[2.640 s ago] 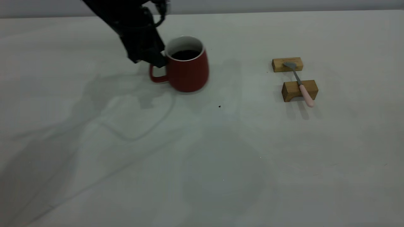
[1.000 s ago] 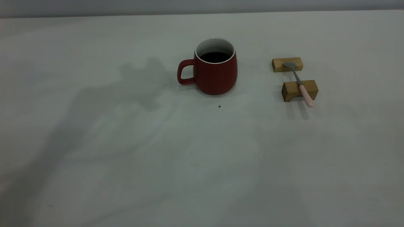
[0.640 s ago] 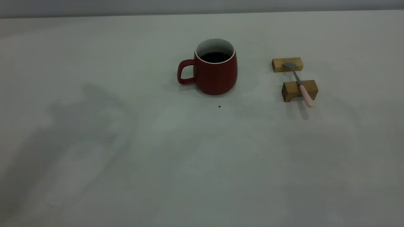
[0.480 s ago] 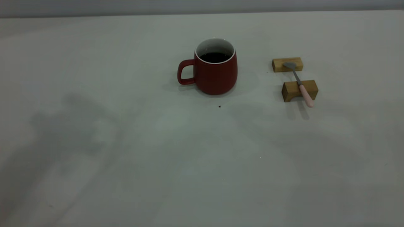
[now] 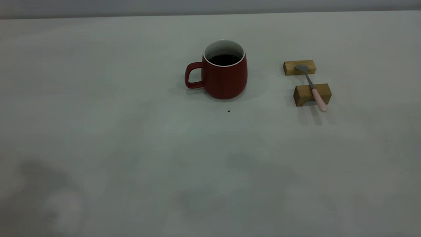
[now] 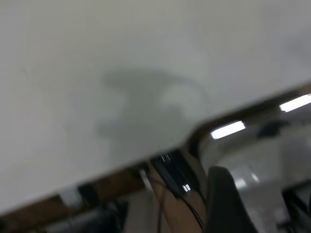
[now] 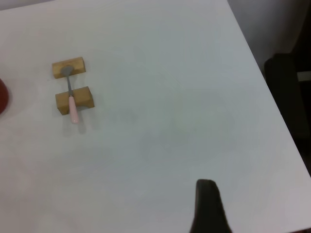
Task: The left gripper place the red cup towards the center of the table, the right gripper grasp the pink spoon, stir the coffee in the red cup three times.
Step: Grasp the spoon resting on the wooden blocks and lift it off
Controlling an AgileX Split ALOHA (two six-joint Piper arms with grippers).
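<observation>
pale grey and matte, the surface point(image 5: 131, 148) now carries only the task's things in the exterior view. your red cup point(image 5: 223, 74) stands upright near the middle, handle toward the left arm's side, with the coffee point(image 5: 224, 59) lying flat and dark inside it. a couple of seconds ago the left claw was at the handle, moving the cup along; since then it has let go and pulled clear out of that view, and its shadow has slid off toward the left near corner. i'd judge the placing step done.

the left claw point(image 6: 228, 204) shows only as a dark finger over the surface edge in its own wrist view, so i cannot tell whether it is open or closed. the right claw point(image 7: 209, 206) is the same: one dark fingertip, well apart from everything, state not readable.

your pink spoon point(image 5: 312, 88) has not moved. it lies bridged across two wooden blocks point(image 5: 311, 94), metal bowl on the far block, pink handle overhanging the near one, off to the right of the cup. the right wrist view has the spoon point(image 7: 71, 97) in sight from a distance.

next, by my reading, you bring the right claw over to that raised handle.
</observation>
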